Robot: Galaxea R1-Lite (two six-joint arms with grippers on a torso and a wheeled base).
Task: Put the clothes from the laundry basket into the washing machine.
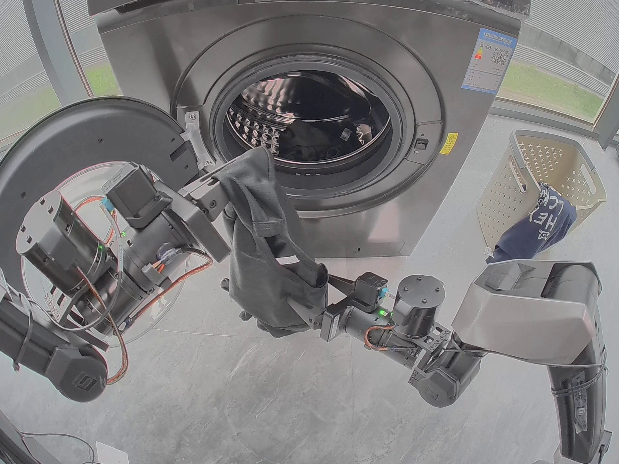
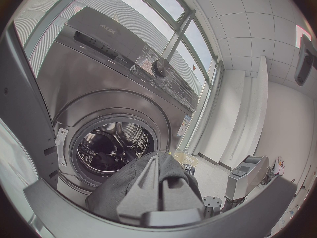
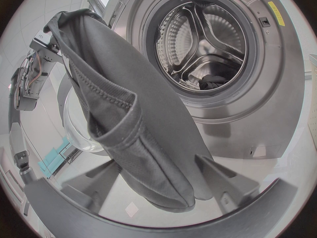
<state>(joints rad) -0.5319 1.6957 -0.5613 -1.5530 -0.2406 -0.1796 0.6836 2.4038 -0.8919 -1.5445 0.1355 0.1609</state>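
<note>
— Dark grey fabric in your grip, is it?
— Yes. A dark grey garment [image 1: 264,252] hangs from my left gripper [image 1: 219,185]; those fingers [image 2: 148,185] are pressed together on its top edge, and the rest drops straight below them.
— And your other hand?
— My right gripper [image 1: 309,314] sits at the garment's lower end. Its fingers [image 3: 224,179] stand wide apart, with the bottom fold hanging loose between them. I cannot tell whether either one touches the cloth.
— Where is the washing machine [image 1: 400,214]?
— Just past my left fingertips. Its drum [image 1: 309,117] is open, and the pinched edge is level with the lower rim of the opening, outside it. A dark piece of clothing [image 3: 211,81] lies at the bottom of the drum, well beyond both pairs of fingers.
— The door?
— The round door [image 1: 77,136] is swung open behind my left gripper.
— And the laundry basket [image 1: 567,162]?
— It stands upright on the floor, well off to the outer side of my right gripper. A navy garment [image 1: 538,227] spills from its mouth.
</note>
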